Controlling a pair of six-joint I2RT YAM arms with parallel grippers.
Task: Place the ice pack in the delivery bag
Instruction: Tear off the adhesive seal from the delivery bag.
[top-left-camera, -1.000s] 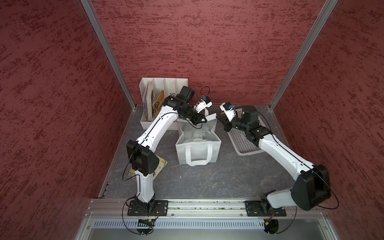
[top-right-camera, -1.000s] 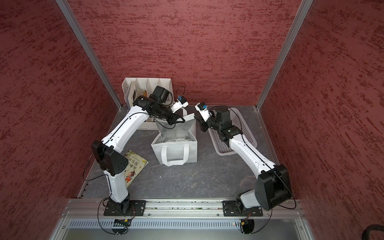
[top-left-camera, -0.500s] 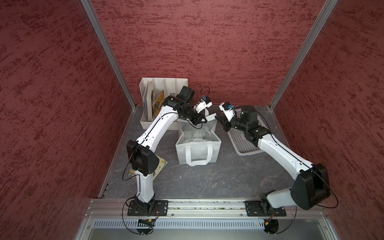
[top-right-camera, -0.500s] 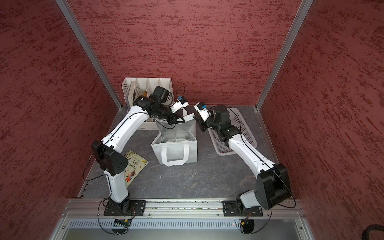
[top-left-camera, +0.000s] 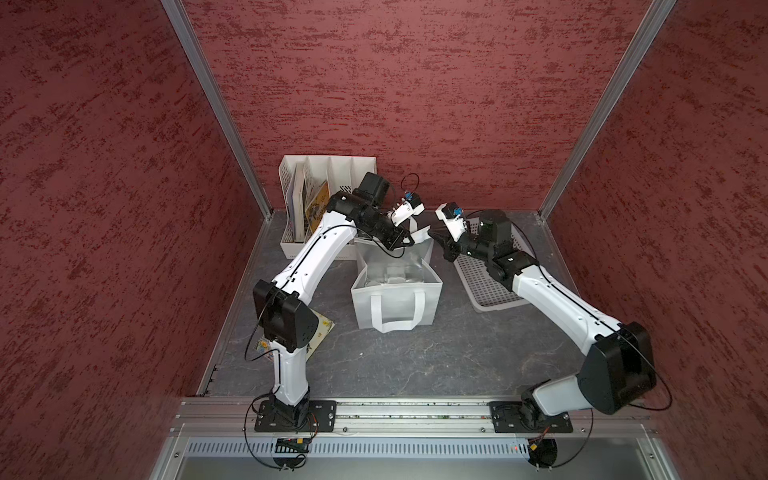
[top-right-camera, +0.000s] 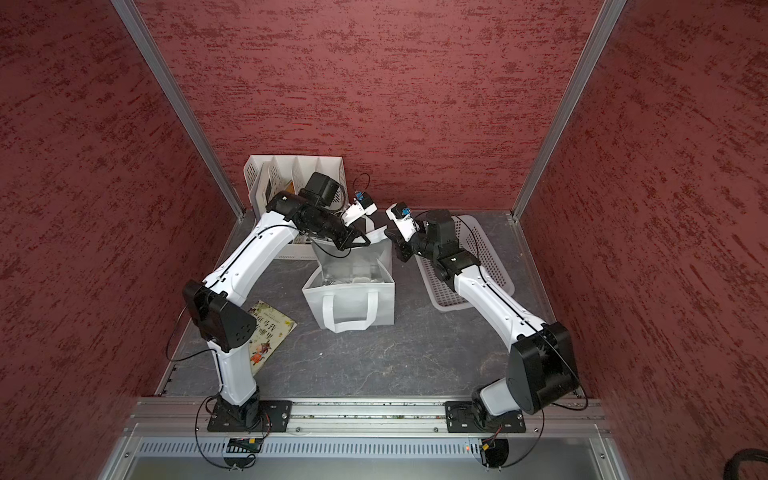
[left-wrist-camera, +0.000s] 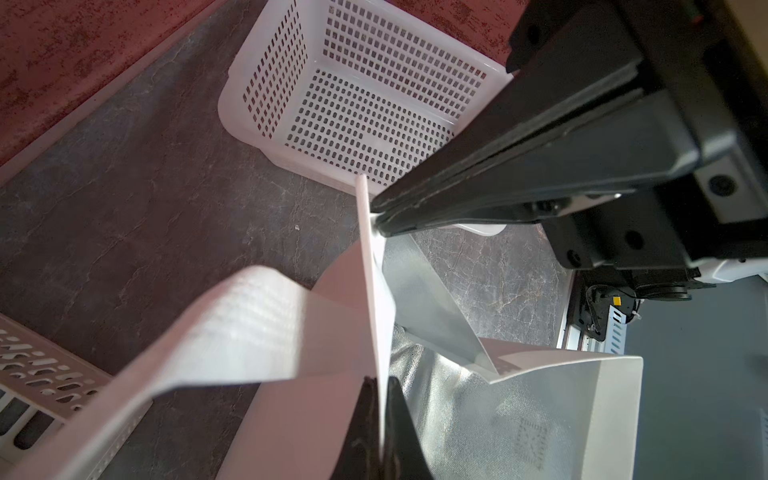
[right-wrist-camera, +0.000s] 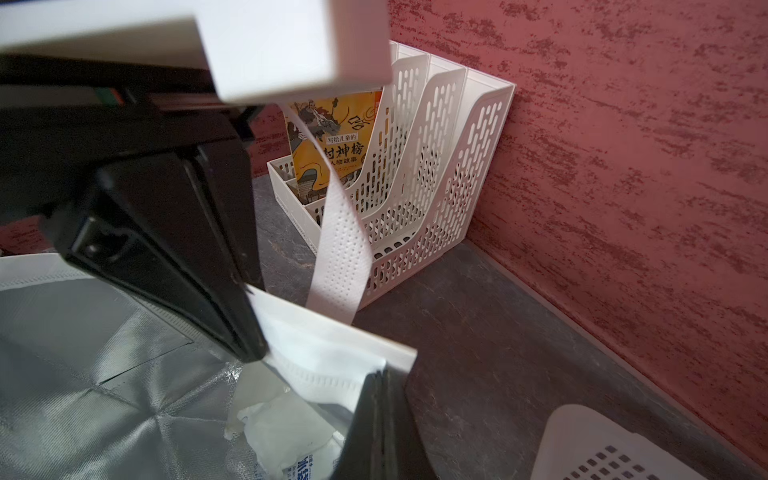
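Left claw (left-wrist-camera: 380, 386) and right claw (right-wrist-camera: 381, 376) pinch delivery bag (top-left-camera: 395, 299) rim, ice pack (right-wrist-camera: 291, 432) inside.

Delivery bag (top-left-camera: 395, 305) mouth free from front; L pincer (top-left-camera: 409, 241), R pincer (top-left-camera: 434, 239) on far rim

The delivery bag (top-left-camera: 395, 305) stands mid-table (top-left-camera: 415, 359), the ice pack (right-wrist-camera: 291, 442) inside it. Behind-left sits the file rack (top-left-camera: 332, 165), the basket (top-left-camera: 486, 289) just right. A book (top-right-camera: 272, 328) lies front-left.
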